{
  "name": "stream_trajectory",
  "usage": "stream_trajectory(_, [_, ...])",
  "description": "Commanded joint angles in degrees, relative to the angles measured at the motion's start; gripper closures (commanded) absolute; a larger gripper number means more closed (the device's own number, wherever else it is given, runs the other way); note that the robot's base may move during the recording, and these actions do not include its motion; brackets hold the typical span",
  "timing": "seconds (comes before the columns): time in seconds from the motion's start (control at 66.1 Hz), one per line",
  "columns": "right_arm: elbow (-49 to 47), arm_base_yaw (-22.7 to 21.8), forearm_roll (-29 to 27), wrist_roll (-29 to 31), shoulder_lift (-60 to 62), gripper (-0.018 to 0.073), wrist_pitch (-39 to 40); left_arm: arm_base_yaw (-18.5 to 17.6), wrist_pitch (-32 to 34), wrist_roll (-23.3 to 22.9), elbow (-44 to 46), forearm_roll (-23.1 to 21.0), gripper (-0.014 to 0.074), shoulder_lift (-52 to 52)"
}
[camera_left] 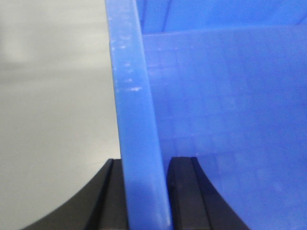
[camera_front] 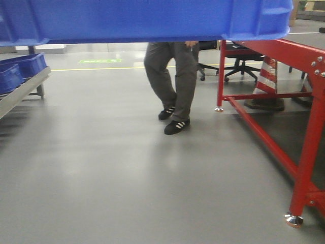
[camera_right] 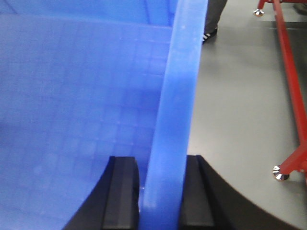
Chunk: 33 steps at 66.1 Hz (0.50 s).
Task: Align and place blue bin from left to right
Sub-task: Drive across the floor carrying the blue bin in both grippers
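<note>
In the front view, the blue bin (camera_front: 142, 20) fills the top of the picture, its underside well above the grey floor (camera_front: 127, 178), so I judge the pick-up done and the bin in carry. A person (camera_front: 172, 76) stands ahead, a red frame (camera_front: 310, 127) is on the right, and darker bins (camera_front: 20, 71) sit on a rack at left.

In the left wrist view, my left tool (camera_left: 146, 191) is clamped on the bin's wall, 1 black finger on each side, with floor outside it.

In the right wrist view, my right tool (camera_right: 163, 191) grips the opposite wall the same way.

Setting down and aligning are not yet done; I cannot tell where the spot is.
</note>
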<state>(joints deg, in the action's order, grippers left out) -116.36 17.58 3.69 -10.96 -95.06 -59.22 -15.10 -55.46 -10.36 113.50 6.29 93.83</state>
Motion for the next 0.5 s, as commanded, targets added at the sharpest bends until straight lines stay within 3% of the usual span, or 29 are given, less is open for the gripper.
stream_trajectory(0.0, [-0.9,0.2,-1.3,0.9,1.4,0.0712,4.8,-0.5,5.5,0.8,0.7,-1.7,0.0708,-1.4])
stream_trajectory(0.484, [-0.9,0.2,-1.3,0.9,1.4,0.0712,4.9,-0.5,5.5,0.8,0.7,-1.7,0.0708,-1.4])
